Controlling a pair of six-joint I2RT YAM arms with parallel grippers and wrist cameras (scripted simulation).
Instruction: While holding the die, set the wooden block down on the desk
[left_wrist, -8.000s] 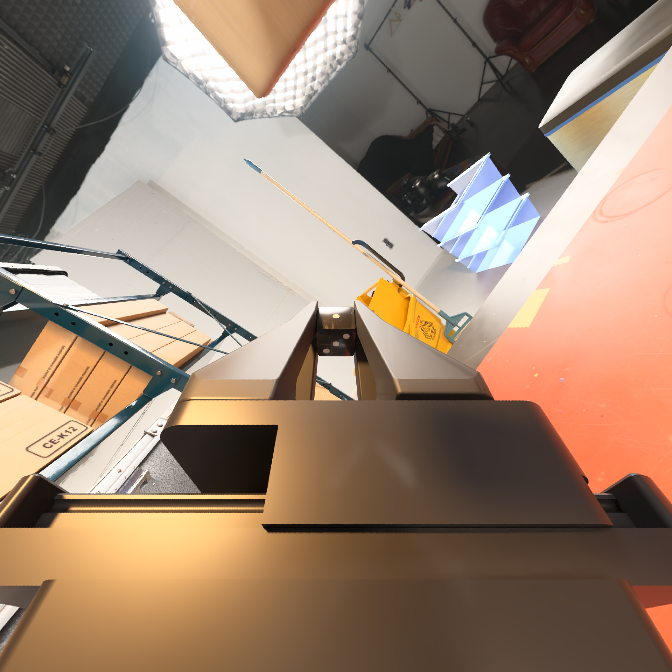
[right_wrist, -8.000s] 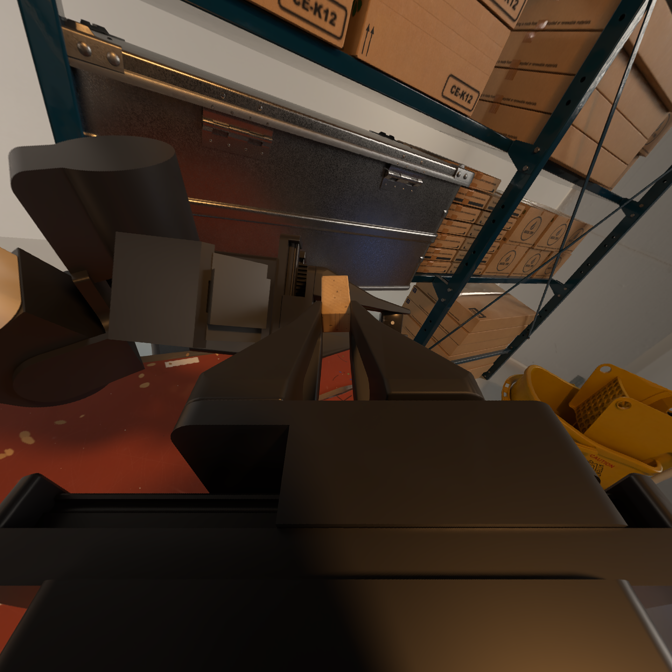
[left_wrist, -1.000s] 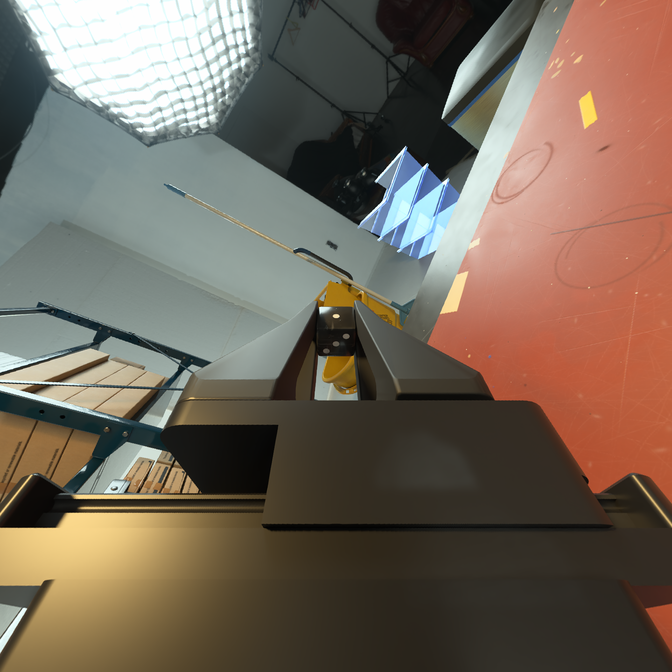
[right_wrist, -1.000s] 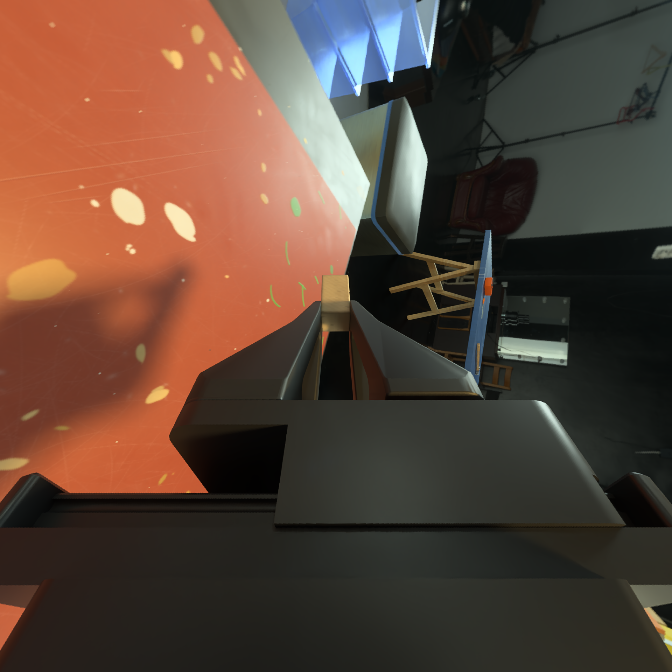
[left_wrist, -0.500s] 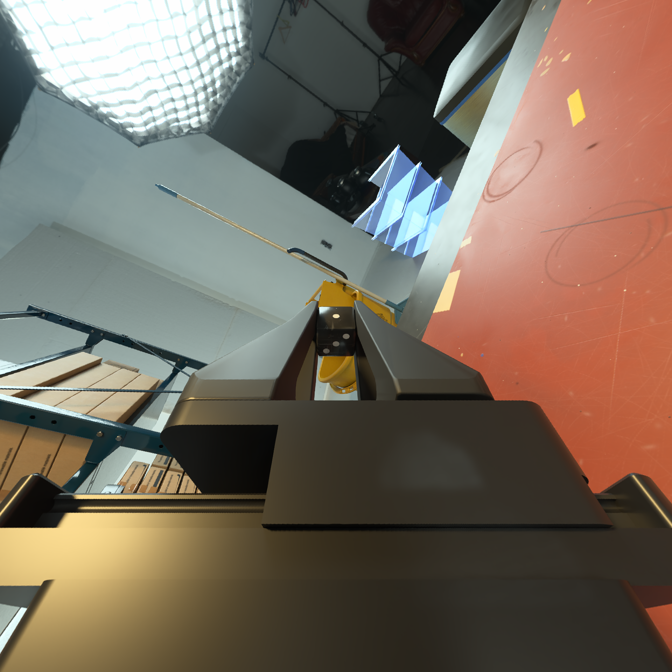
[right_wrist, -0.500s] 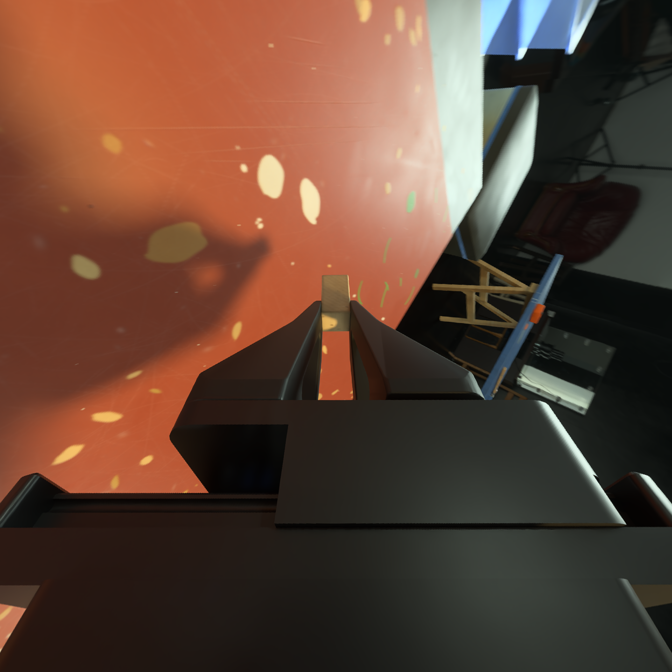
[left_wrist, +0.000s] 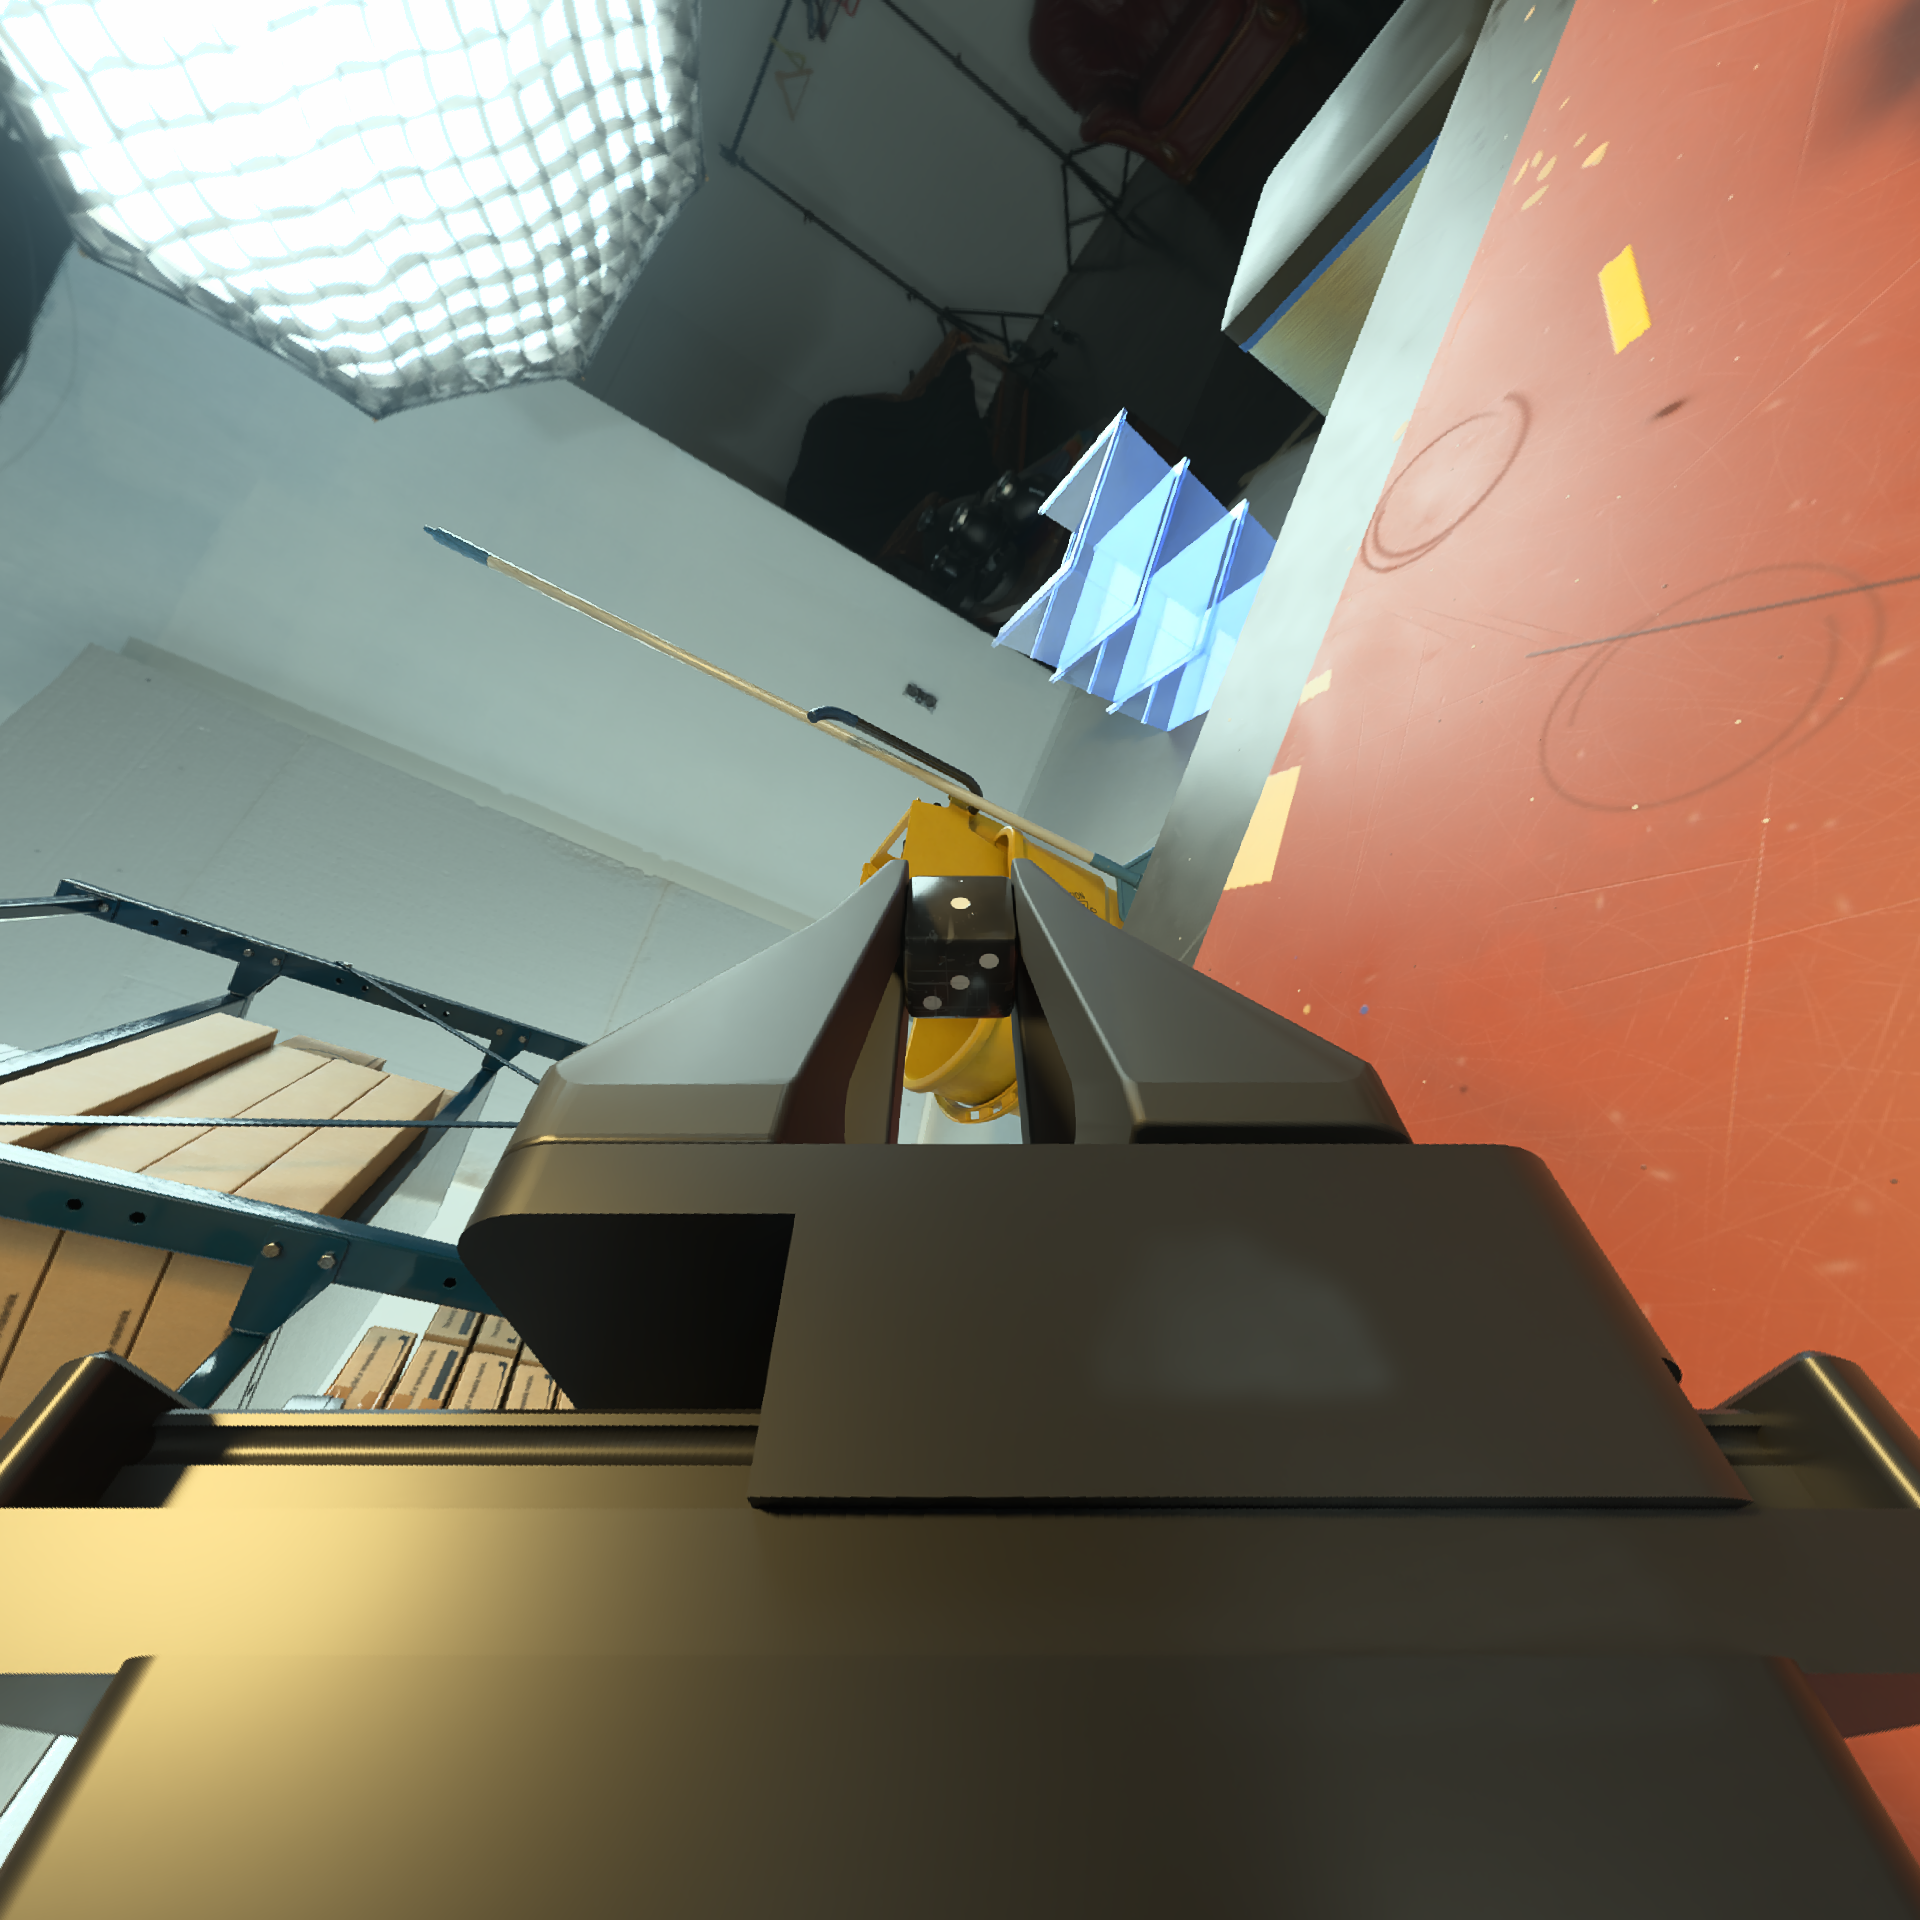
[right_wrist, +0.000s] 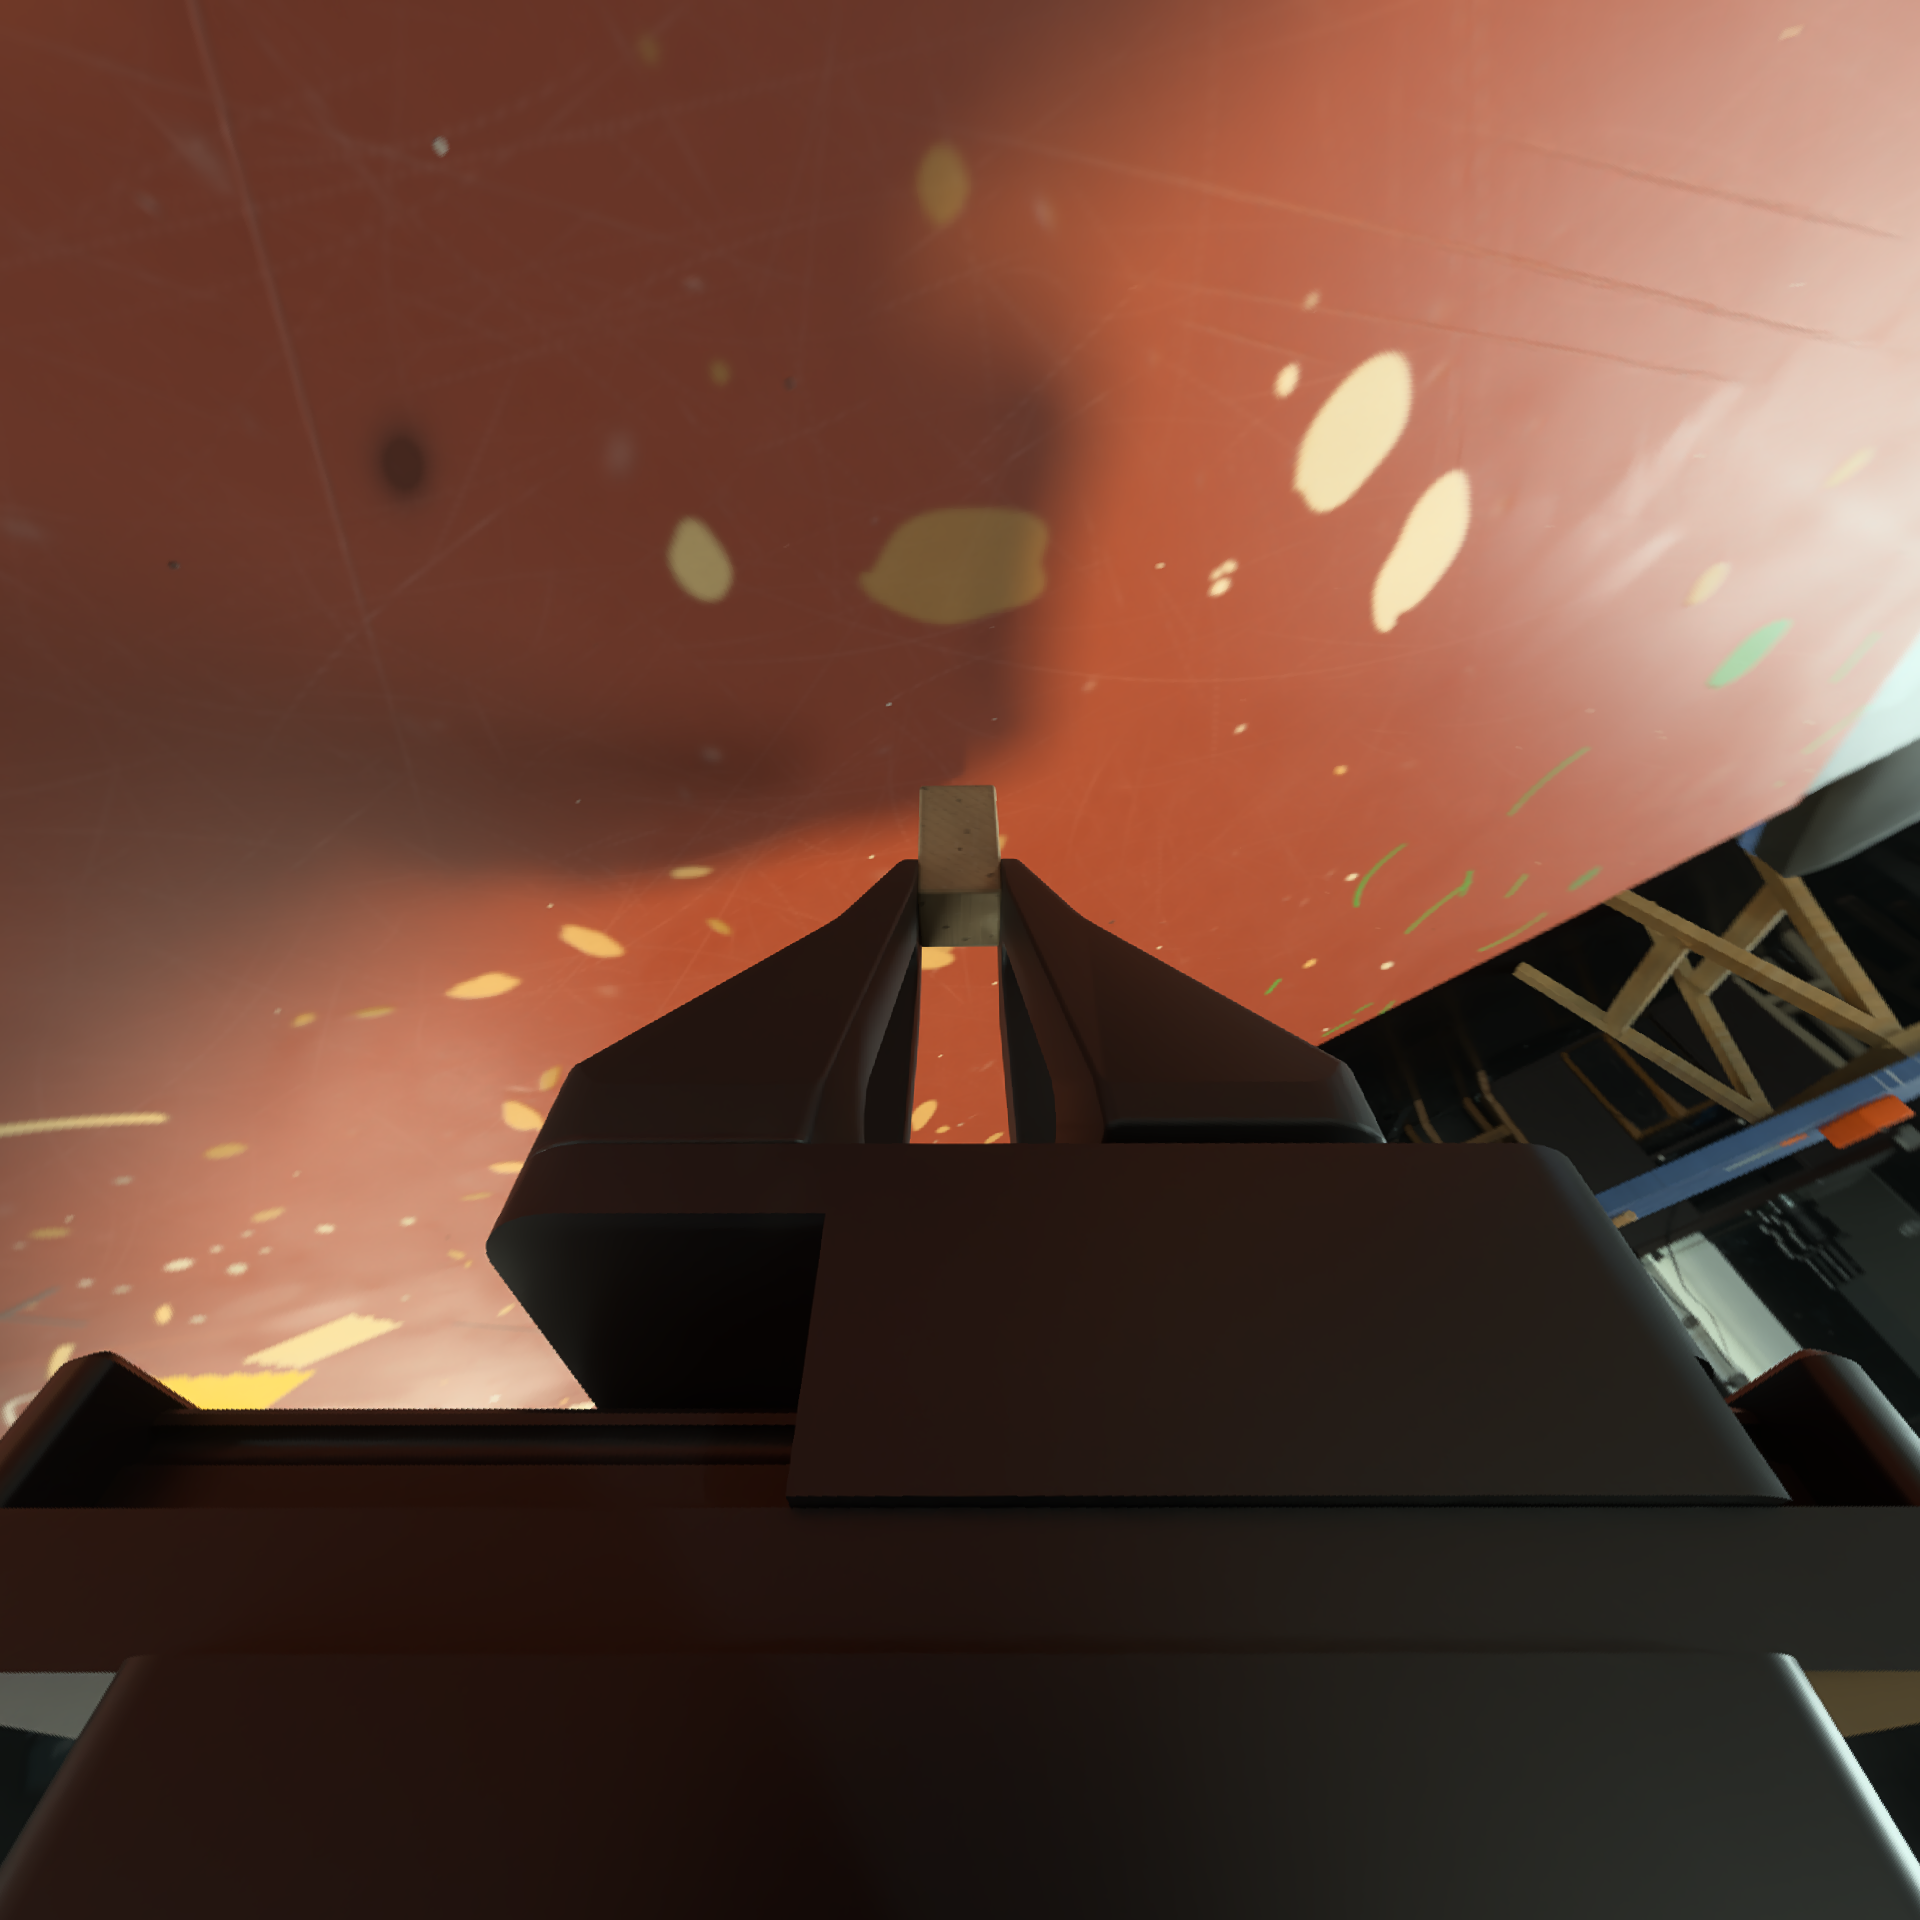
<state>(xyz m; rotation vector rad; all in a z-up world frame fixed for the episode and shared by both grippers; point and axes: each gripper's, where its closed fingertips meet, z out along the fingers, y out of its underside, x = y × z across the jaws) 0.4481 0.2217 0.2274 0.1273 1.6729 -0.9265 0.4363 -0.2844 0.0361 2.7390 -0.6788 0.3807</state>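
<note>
yellow mop bucket (left_wrist: 961, 1070), blue organizer (left_wrist: 1138, 613), softbox (left_wrist: 343, 177)

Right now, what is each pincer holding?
Left pincer: closed on the black die.
Right pincer: closed on the wooden block.

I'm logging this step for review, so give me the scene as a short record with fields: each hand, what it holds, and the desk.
left hand: shut on the black die, pointing past the desk edge
right hand: shut on the wooden block at its fingertips, aimed at the desk
desk: orange-red top, scratched, with pale paint flecks
block on desk: cannot tell whether it touches yet; not released
background: yellow mop bucket, blue organiser
</note>
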